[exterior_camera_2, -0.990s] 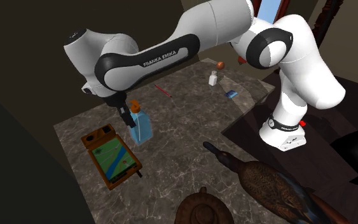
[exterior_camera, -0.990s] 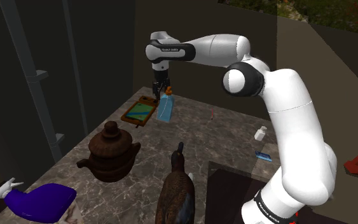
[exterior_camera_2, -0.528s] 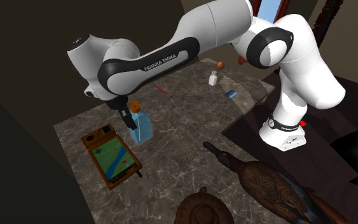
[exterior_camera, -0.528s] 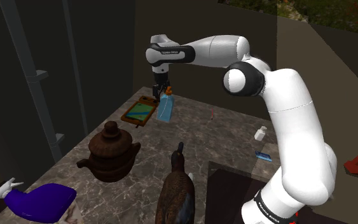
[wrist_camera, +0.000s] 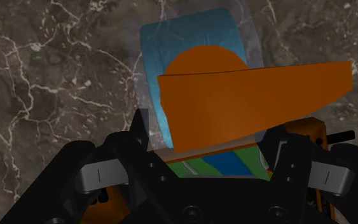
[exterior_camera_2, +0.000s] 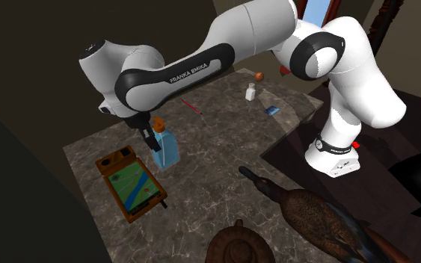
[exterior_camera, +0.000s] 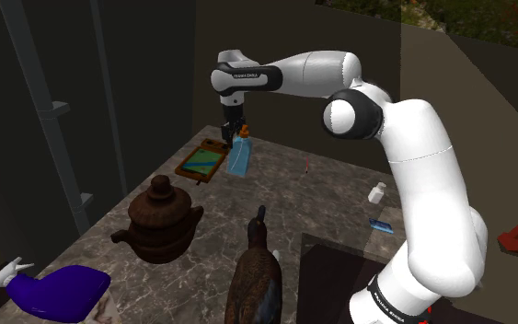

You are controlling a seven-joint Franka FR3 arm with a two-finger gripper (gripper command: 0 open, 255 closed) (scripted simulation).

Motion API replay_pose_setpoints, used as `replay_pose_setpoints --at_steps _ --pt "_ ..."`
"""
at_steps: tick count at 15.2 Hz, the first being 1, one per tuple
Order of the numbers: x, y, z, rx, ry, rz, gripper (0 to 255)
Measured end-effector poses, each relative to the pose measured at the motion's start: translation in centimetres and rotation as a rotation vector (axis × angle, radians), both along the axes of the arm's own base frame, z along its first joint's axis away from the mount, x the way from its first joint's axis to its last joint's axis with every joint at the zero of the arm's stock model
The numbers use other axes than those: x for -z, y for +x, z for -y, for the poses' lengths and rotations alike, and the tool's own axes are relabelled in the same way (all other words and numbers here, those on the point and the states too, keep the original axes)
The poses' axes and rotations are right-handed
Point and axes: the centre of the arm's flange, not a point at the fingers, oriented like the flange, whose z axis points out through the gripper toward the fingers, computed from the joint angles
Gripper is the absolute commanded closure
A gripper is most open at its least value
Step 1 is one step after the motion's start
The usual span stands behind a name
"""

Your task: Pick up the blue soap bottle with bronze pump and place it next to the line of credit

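Note:
The blue soap bottle (exterior_camera: 239, 158) (exterior_camera_2: 165, 148) (wrist_camera: 190, 44) stands upright on the dark marble table (exterior_camera: 330, 198), its orange-bronze pump (wrist_camera: 247, 102) on top. My black gripper (exterior_camera: 236, 132) (exterior_camera_2: 151, 133) (wrist_camera: 203, 137) comes straight down over it. In the wrist view the fingers (wrist_camera: 141, 127) press against the two sides of the bottle below the pump, shut on it. Right beside the bottle lies the flat brown-framed board with a green and blue face (exterior_camera: 201, 162) (exterior_camera_2: 131, 183).
A brown teapot (exterior_camera: 160, 219) and a brown duck figure (exterior_camera: 255, 276) (exterior_camera_2: 313, 217) stand near the table's front. A purple-blue spray bottle (exterior_camera: 59, 290) lies at the shoulder view's lower left. A small white bottle (exterior_camera: 376, 192), a small blue item (exterior_camera: 381, 225) and a red pen (exterior_camera: 307, 167) are nearer the stand.
The hand has come down a little over the bottle, then held still. The fingers have closed in from wide apart onto the bottle's sides.

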Motion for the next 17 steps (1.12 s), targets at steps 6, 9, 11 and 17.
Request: replay_pose_setpoints --at_steps 6,9,11,17 --pt "-0.6 -0.1 0.0 0.0 0.001 -0.002 255" --pt "-2.1 0.1 0.2 0.0 0.001 -0.002 255" --pt "-3.0 0.0 -0.1 0.0 0.001 -0.002 255" --pt "-6.3 0.0 0.0 0.0 0.001 -0.002 255"
